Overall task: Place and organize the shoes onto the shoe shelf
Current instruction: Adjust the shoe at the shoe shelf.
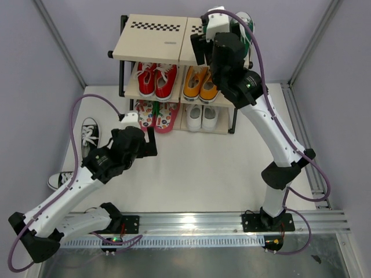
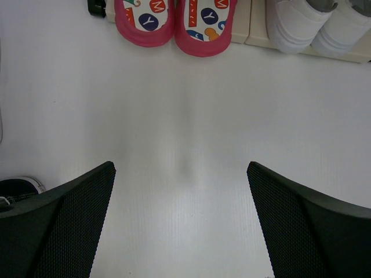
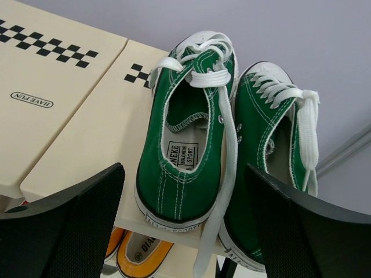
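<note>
White arms (image 1: pixel 64 196), black joints, purple cables (image 1: pixel 93 96), textured black claw fingers (image 2: pixel 64 226)

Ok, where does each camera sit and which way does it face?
Top external: above, behind the arms, looking down on table and shoe shelf; both arms show.
Left wrist: low over the table, facing pink flip-flops and white shoes; open left gripper shows.
Right wrist: at the shelf's top board, facing green sneakers; open right gripper shows.
Shared: flip-flops, in top external and left wrist.

Green sneakers (image 3: pixel 179 156) (side by side) atop shelf (image 3: pixel 64 133)
</note>
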`<state>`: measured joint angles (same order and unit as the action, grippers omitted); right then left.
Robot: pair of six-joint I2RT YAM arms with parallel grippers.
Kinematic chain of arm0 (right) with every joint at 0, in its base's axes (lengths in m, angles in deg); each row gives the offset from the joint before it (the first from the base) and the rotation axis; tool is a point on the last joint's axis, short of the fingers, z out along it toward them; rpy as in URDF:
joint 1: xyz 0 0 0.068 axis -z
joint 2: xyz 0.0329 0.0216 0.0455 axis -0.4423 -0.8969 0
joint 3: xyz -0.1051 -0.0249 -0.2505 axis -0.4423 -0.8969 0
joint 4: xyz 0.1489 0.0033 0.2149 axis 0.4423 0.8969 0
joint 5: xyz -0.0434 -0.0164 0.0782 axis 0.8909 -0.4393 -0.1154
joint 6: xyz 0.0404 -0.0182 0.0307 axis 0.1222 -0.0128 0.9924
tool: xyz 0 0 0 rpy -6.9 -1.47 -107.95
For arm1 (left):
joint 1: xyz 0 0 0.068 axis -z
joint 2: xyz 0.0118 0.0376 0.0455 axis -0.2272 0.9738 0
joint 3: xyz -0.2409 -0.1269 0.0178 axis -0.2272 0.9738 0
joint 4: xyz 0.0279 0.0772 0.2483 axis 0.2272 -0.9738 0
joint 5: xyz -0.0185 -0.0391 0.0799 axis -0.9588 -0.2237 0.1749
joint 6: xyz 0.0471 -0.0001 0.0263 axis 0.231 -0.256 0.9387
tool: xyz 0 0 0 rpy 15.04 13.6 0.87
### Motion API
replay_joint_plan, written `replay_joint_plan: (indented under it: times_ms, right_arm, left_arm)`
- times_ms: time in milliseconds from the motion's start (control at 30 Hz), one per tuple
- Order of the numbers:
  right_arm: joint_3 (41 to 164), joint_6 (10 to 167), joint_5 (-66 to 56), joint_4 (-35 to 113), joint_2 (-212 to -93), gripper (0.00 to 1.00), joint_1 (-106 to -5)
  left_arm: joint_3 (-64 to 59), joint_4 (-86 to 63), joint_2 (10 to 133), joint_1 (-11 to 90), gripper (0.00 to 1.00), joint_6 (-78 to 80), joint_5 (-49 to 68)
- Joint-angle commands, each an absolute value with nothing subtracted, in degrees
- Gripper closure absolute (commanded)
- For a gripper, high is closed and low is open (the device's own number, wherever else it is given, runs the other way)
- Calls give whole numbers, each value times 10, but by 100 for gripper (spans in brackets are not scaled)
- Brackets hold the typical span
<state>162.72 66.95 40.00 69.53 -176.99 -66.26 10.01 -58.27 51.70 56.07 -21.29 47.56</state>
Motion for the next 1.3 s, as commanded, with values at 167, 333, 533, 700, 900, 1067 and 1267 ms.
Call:
replay_joint_plan:
  times_ms: [167, 333, 533, 700, 900, 1067, 1267]
  right_arm:
    - [1664, 649, 463, 654, -1769, 12, -668]
    - [1662, 660, 468, 629, -1789, 16, -667]
    - [1662, 658, 481, 588, -1801, 27, -666]
    - [1666, 676, 469, 596, -1807, 43, -666]
    - [1669, 745, 429, 628, -1792, 67, -668]
    - [1669, 769, 423, 610, -1787, 85, -666]
    - [1679, 787, 442, 601, -1797, 91, -666]
  left_arm:
    - [114, -580, 494, 559, 1, -209, 494]
    - [119, -582, 485, 559, 1, -210, 497]
    - [122, -598, 461, 559, 1, -212, 514]
    - [133, -597, 439, 560, 1, -212, 519]
    - [138, -599, 432, 560, 1, -211, 520]
    - [140, -599, 423, 559, 1, -208, 523]
    - [144, -601, 410, 560, 1, -208, 527]
